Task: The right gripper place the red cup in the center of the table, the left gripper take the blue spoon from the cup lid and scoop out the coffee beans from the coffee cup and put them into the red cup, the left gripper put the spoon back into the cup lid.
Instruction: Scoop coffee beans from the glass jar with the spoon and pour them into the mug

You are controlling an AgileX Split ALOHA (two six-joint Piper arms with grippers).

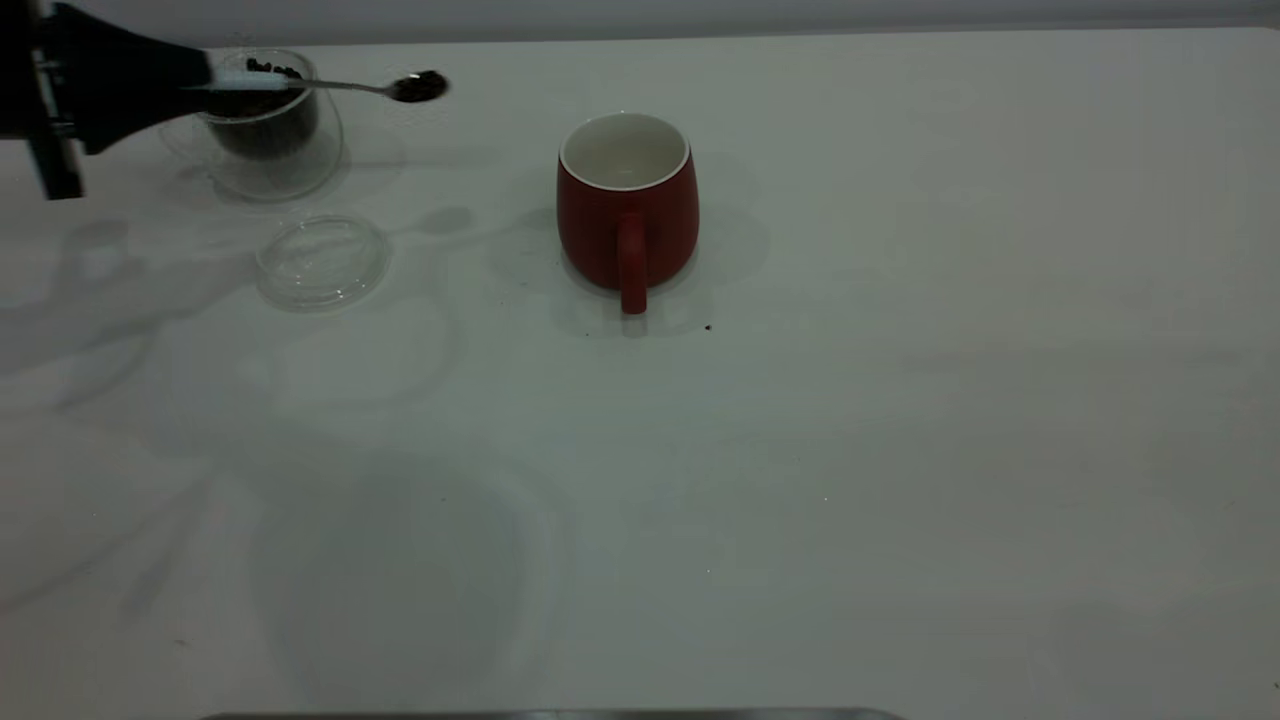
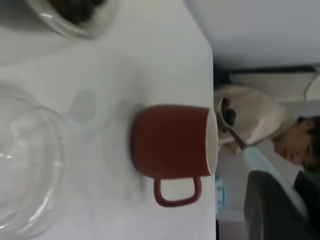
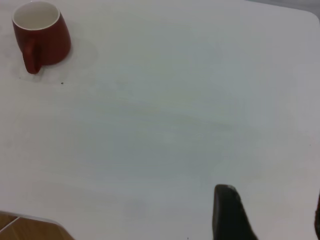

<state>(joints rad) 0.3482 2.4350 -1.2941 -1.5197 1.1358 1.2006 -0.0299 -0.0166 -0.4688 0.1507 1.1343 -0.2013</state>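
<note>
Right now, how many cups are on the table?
2. The red cup stands mid-table, empty as far as shown. The coffee cup, holding beans, stands at the far left, behind the lid.

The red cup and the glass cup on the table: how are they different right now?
The red cup is opaque dark-red ceramic with a white inside; the coffee cup is clear glass. The red cup looks empty, while the coffee cup holds dark coffee beans. The red cup is the larger and stands near the table's middle; the coffee cup stands at the far left, behind the left claw. Both stand upright and uncovered.
</note>
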